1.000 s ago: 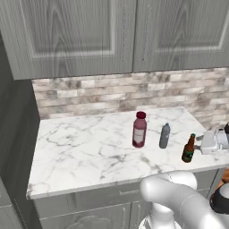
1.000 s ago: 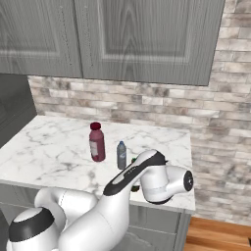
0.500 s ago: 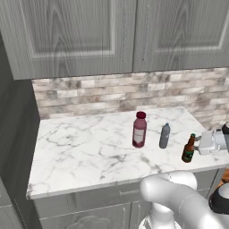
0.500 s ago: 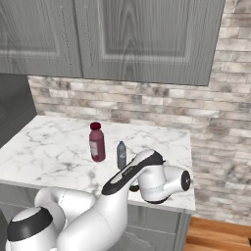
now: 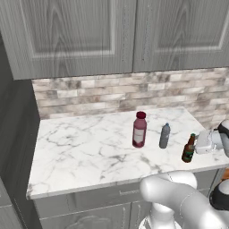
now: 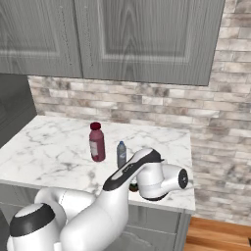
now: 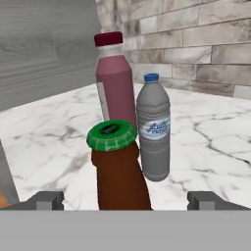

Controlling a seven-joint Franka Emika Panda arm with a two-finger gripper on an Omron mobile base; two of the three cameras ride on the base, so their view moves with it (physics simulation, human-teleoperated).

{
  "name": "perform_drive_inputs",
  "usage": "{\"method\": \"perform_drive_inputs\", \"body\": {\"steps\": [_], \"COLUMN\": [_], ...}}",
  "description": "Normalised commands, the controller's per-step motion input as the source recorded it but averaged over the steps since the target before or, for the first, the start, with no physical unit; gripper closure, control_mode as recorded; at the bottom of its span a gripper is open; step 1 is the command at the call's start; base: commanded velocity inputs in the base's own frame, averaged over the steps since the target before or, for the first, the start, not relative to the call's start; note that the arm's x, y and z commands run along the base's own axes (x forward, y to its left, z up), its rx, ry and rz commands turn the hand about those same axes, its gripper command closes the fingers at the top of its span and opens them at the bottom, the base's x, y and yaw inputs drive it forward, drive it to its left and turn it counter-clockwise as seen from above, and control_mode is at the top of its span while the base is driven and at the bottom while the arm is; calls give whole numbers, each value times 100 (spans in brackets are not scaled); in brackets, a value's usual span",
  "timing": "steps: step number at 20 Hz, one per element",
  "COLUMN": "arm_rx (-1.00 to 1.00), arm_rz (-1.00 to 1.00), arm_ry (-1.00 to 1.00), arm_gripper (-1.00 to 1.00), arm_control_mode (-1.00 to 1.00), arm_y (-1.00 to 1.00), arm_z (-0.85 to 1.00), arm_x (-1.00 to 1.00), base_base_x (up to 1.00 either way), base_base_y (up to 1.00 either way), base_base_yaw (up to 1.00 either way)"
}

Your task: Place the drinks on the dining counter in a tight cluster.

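The tool point(image 7: 125, 198) is standing with its fingers spread wide apart, gripping nothing, and the beer bottle point(image 7: 119, 169) is standing upright on the small marble counter point(image 5: 89, 152) dead ahead at twelve o'clock, its neck between the tips. In the hand view the grey-blue bottle point(image 7: 154, 128) is sitting just behind at one o'clock and the red bottle point(image 7: 115, 78) behind at twelve. In the left base view the beer bottle point(image 5: 188, 148) is sitting at the counter's four o'clock corner, at nine o'clock of the hand.
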Motion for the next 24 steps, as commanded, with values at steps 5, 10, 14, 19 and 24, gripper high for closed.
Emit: {"method": "perform_drive_inputs", "body": {"steps": [5, 10, 14, 19, 24], "arm_rx": [0, 0, 0, 0, 0], "arm_rz": [0, 0, 0, 0, 0], "arm_ry": [0, 0, 0, 0, 0], "arm_gripper": [-100, -100, 100, 100, 100], "arm_control_mode": [-100, -100, -100, -100, -100], "arm_y": [0, 0, 0, 0, 0], "arm_z": [0, 0, 0, 0, 13], "arm_x": [0, 0, 0, -1, -26], "base_base_x": [0, 0, 0, 0, 0], "base_base_y": [0, 0, 0, 0, 0], "base_base_yaw": [0, 0, 0, 0, 0]}}
